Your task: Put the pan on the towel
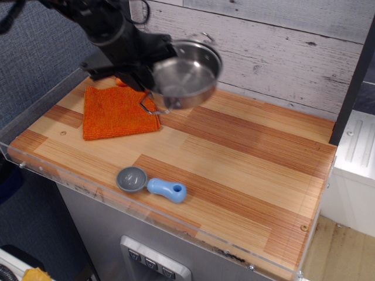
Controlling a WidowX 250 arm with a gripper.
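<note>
Pan carried in the air, just right of the towel; transport step, not yet placed.

Table (234, 152): wood-striped top, mostly bare on the right. Arm comes in from upper left, gripper (145, 63) dark and bulky, jaws hidden against the pan's left rim; from how the pan hangs I judge them clamped on it, but the contact itself isn't visible. Pan (186, 73): shiny steel, tilted, open side facing the camera, off the table, overlapping the towel's right edge in view, loop handle dangling below. Towel (119, 111): orange, flat, back left, uncovered. Next move likely needs a bit more travel left, levelling the pan, then lowering onto the towel. Grey scoop (149, 182) with blue handle sits near the front edge, well apart.
</note>
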